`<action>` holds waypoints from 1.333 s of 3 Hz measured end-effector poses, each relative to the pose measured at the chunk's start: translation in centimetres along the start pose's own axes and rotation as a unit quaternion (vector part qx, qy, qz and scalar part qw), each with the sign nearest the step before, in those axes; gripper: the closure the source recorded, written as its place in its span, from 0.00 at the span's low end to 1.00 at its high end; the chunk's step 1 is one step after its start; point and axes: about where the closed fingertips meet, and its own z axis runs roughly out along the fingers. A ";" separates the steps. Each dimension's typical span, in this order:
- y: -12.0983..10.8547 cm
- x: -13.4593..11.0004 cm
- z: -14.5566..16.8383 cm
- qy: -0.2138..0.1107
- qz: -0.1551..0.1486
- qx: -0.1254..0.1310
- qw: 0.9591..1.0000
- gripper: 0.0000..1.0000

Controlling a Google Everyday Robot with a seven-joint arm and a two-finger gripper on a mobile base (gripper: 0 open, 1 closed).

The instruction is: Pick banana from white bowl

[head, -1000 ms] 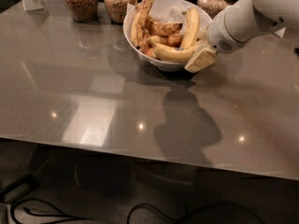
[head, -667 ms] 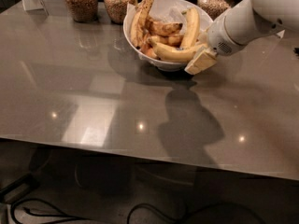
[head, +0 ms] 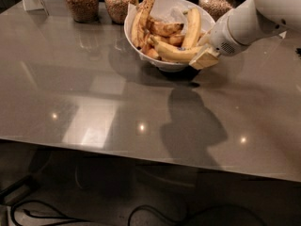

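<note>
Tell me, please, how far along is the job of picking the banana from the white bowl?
Done: the approach. The pincer is at the right rim of the white bowl, at the end of the long curved banana. In hand: the grasp; I cannot tell whether it holds the banana. Left: the lift. The banana lies in the bowl, across the other bananas, not picked out yet.
</note>
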 end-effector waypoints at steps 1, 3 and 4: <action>-0.2 -0.5 -0.2 -0.004 -0.008 0.003 1.000 0.75; -0.6 -1.9 -1.0 -0.018 -0.029 0.013 0.999 1.00; -1.2 -3.0 -2.3 -0.041 -0.034 0.017 0.998 1.00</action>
